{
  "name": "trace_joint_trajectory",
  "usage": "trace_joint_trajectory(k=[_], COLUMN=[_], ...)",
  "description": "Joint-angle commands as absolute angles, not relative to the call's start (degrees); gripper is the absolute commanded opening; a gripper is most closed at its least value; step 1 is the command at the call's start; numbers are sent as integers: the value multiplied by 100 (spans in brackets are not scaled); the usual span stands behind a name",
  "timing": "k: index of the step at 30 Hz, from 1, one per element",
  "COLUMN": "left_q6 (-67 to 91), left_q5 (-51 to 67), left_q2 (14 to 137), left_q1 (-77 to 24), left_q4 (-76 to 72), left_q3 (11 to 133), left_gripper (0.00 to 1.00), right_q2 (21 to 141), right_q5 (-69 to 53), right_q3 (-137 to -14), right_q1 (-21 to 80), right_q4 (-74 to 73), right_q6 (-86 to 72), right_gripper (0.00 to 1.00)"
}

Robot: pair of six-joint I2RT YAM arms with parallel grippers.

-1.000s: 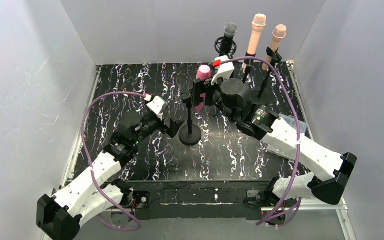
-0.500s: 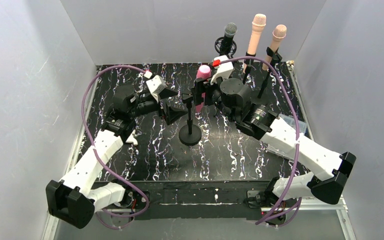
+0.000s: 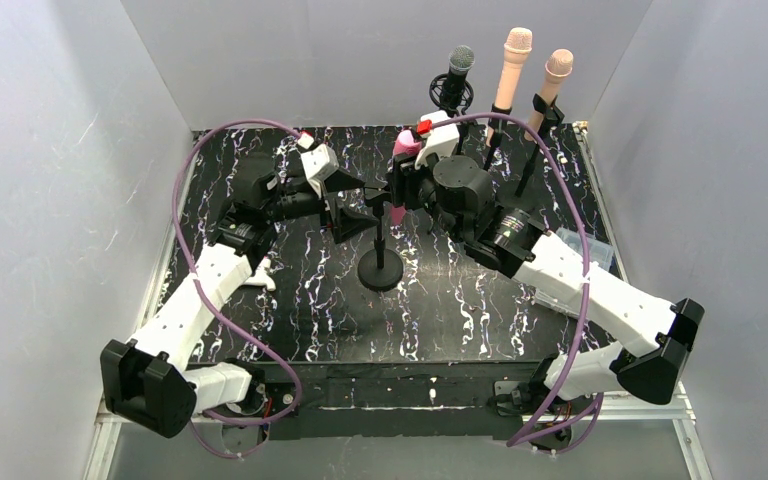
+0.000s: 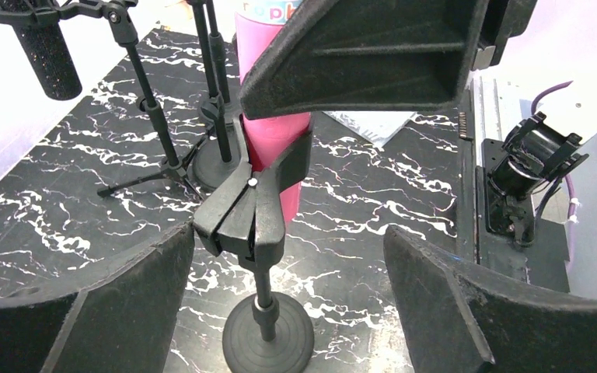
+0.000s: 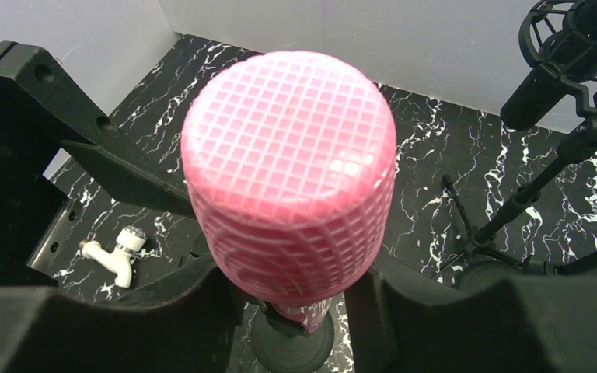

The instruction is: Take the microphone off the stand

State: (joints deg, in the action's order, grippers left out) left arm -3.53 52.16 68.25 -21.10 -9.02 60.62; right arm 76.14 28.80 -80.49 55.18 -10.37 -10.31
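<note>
Pink microphone [image 5: 291, 175] seated upright in the clip [image 4: 242, 214] of the short stand [image 3: 380, 270], near the middle of the table [image 3: 440, 320]. The right claw [image 5: 291, 305] straddles the microphone body just below its mesh head, jaws partway open; whether the pads press the body or merely flank it cannot be told from these views. The left claw [image 4: 288, 256] stands wide open on either side of the clip and post, holding nothing. Principal hazard, as a judgement: the clip hugs the pink body closely, so a pull made while the stand is unsecured would likely carry the stand up with the microphone, or tip it on its round base [image 4: 268, 346]. Second hazard: a loose grip on the smooth body lets the microphone slip or twist in the clip rather than come free. Third hazard: the two claws work close together, and the neighbouring microphones [image 3: 513, 60] on their own stands rise just behind, so a wide or backward sweep could knock one over.
</note>
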Motion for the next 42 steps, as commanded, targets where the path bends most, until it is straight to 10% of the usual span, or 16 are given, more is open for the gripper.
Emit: trace_joint_trajectory(k=[1,14,42], left_q6=[-714,-626,-336], left_q5=[5476,5986,5706], left_q2=[6860,7226,7218], left_q1=[-2066,-2064,-2179], left_q4=[-903,-905,-1529], left_q3=[6310,6550,6182], left_gripper=[88,82,53], right_q2=[7467,7036,7185], right_q5=[2905,2159,1440], right_q3=[-8127,-7614,-7722], right_q1=[5493,5450,5045], right_q4=[-664,-426,-618], right_q6=[-852,-321,-448], right_gripper=[50,28,27])
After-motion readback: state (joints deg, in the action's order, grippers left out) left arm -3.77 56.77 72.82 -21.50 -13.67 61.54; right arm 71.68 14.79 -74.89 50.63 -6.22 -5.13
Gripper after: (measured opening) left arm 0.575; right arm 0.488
